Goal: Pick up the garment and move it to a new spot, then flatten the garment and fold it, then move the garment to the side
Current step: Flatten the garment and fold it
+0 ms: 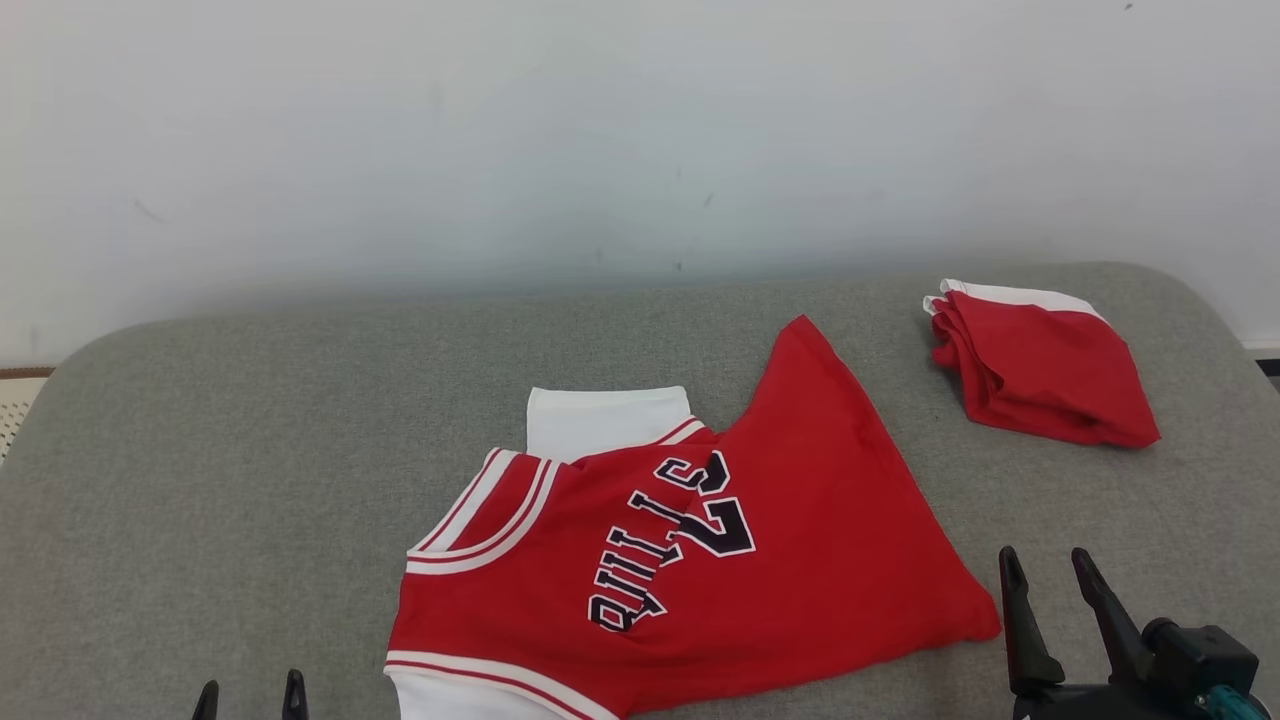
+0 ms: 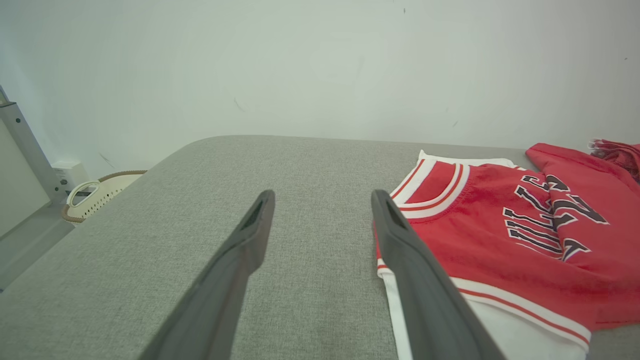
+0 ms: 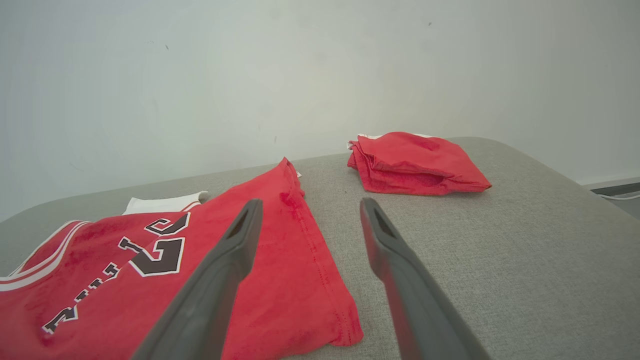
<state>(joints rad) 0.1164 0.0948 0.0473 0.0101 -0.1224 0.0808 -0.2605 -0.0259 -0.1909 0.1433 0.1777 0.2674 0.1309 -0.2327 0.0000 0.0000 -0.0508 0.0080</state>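
Looks early in the job. Left to do: flattening, folding and setting aside the red sleeveless basketball jersey with white trim and dark lettering [image 1: 700, 560], lying skewed and rumpled on the grey padded fabric surface [image 1: 250, 450]. Beyond the jersey's far right corner, well apart: a folded red-and-white cloth bundle [image 1: 1040, 370]. Left gripper [image 1: 250, 695] spread wide, empty, just beside the jersey's near left edge; right gripper [image 1: 1046, 560] likewise spread, empty, beside its near right corner.

This looked like a plain test room, not a home: a grey fabric-covered table [image 1: 200, 450] ran ahead of the fingers of the left gripper [image 2: 322, 195] to a bare, scuffed white wall [image 1: 600, 120], and left of those fingers stood a woven basket [image 2: 107, 192] beside a grey metal frame [image 2: 25, 145].
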